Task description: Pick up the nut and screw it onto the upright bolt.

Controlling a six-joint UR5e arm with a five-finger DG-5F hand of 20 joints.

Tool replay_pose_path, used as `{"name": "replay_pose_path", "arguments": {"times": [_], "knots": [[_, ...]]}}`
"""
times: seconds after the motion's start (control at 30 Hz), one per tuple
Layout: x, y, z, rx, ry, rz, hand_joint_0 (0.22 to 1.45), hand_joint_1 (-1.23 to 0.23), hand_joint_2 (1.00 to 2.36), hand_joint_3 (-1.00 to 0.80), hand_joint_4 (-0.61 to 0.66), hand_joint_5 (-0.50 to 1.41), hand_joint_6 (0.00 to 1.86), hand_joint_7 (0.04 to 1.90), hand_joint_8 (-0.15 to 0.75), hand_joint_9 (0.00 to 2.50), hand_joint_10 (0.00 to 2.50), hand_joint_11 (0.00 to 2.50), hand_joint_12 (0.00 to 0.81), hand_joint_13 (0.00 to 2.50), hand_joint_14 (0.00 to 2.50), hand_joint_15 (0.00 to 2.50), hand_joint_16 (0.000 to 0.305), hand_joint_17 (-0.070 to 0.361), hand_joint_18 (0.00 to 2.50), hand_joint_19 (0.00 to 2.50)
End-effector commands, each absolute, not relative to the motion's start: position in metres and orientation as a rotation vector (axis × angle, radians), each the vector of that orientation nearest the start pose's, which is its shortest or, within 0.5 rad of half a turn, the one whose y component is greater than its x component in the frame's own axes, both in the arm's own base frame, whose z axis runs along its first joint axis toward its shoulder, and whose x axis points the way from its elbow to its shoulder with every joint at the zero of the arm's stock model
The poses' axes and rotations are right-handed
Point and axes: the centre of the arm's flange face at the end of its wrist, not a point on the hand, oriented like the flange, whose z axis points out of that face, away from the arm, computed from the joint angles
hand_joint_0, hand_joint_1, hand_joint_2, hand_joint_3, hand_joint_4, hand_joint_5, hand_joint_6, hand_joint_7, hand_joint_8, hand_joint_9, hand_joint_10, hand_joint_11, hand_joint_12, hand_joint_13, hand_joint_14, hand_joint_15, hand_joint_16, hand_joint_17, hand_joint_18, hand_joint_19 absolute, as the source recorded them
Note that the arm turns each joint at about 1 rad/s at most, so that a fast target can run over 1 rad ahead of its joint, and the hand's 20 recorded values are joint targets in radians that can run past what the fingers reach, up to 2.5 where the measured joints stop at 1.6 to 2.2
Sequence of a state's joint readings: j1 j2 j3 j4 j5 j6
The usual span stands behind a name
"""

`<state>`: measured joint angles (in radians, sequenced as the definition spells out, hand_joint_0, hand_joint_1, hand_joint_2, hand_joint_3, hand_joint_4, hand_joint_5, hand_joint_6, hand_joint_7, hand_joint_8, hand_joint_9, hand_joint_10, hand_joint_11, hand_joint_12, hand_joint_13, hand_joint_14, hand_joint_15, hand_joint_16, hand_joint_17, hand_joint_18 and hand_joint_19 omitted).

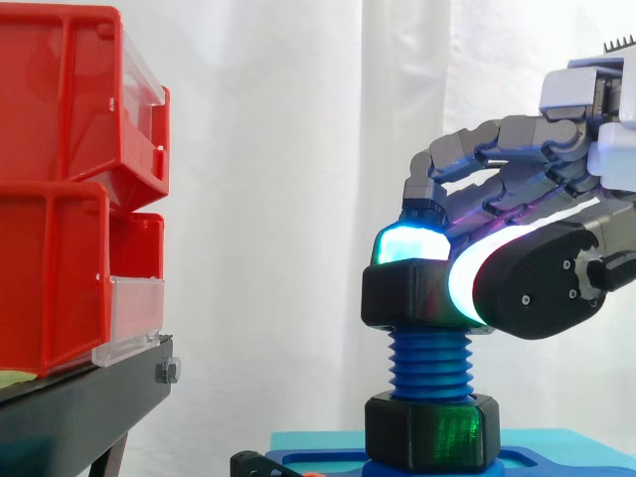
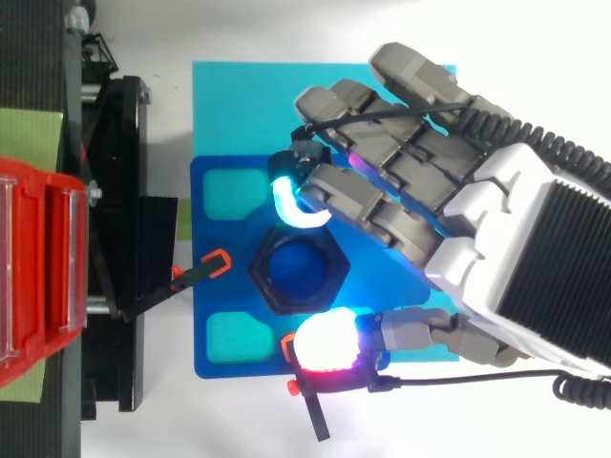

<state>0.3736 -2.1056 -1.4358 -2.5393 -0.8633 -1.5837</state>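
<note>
The red bins (image 1: 60, 199) are stacked at the left on the black stand (image 1: 79, 397), well apart from the work. The hand (image 1: 537, 268) is brought in from the right and is closed in a pinch: a cyan fingertip (image 1: 409, 243) is set on the nut's top edge and the white thumb pad (image 2: 329, 343) is laid against its opposite side, while the other fingers are curled above. Beneath it a blue plate (image 2: 239, 95) is spread, and from its middle the blue bolt (image 1: 429, 363) is stood upright, with a black collar (image 1: 427, 429) seated round its foot. The nut (image 1: 407, 293) is found at the very top of the bolt, held level as far as can be judged, with a length of bare thread left between it and the collar. The pick-up is judged complete and the screwing-on to be the step in hand, at or near its start. For the next move, a turn about the bolt's axis is called for, with the nut kept square to the thread so that cross-threading is avoided. The pinch should be released and retaken once the wrist's travel is used up.
</note>
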Motion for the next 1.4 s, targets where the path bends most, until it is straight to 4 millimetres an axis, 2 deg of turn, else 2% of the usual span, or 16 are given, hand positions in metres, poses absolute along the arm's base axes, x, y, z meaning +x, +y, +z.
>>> {"name": "replay_pose_path", "arguments": {"times": [0.0,0.23,0.27,0.37,0.4,0.87,1.1,1.23,1.37], "knots": [[0.698,0.060,0.294,0.327,1.382,-0.185,0.52,-0.59,1.00,-0.50,0.33,-0.14,0.50,1.25,0.311,0.51,0.00,0.00,0.366,0.52,0.00,0.00,0.047,0.106,0.45,0.00],[0.698,0.061,0.293,0.321,1.381,-0.182,0.52,-0.59,1.00,-0.50,0.33,-0.14,0.50,1.25,0.310,0.52,0.00,0.00,0.365,0.52,0.00,0.00,0.047,0.106,0.45,0.00],[0.702,0.063,0.272,0.312,1.407,-0.193,0.52,-0.59,1.00,-0.50,0.33,-0.14,0.50,1.25,0.310,0.52,0.00,0.00,0.365,0.52,0.00,0.00,0.047,0.106,0.45,0.00],[0.706,0.061,0.253,0.315,1.420,-0.187,0.52,-0.59,1.00,-0.50,0.33,-0.14,0.50,1.25,0.309,0.52,0.00,0.00,0.365,0.52,0.00,0.00,0.047,0.106,0.45,0.00],[0.714,0.064,0.244,0.334,1.406,-0.142,0.52,-0.59,1.00,-0.50,0.33,-0.14,0.50,1.25,0.309,0.52,0.00,0.00,0.365,0.52,0.00,0.00,0.047,0.106,0.45,0.00],[0.718,0.064,0.253,0.337,1.411,-0.130,0.52,-0.59,1.00,-0.50,0.33,-0.14,0.50,1.24,0.310,0.52,0.00,0.00,0.366,0.53,0.00,0.00,0.047,0.107,0.46,0.00],[0.719,0.065,0.254,0.325,1.417,-0.124,0.45,-0.61,1.00,-0.50,0.34,-0.18,0.50,1.05,0.320,0.48,0.00,0.00,0.398,0.51,0.00,0.00,0.053,0.120,0.45,0.00],[0.719,0.065,0.254,0.325,1.417,-0.124,0.39,-0.62,1.00,-0.50,0.31,-0.22,0.50,0.85,0.331,0.45,0.00,0.00,0.430,0.50,0.00,0.00,0.060,0.136,0.47,0.00],[0.718,0.065,0.255,0.323,1.421,-0.124,0.37,-0.63,1.00,-0.50,0.28,-0.24,0.50,0.75,0.331,0.40,0.00,0.00,0.445,0.47,0.00,0.00,0.064,0.144,0.44,0.00]]}}
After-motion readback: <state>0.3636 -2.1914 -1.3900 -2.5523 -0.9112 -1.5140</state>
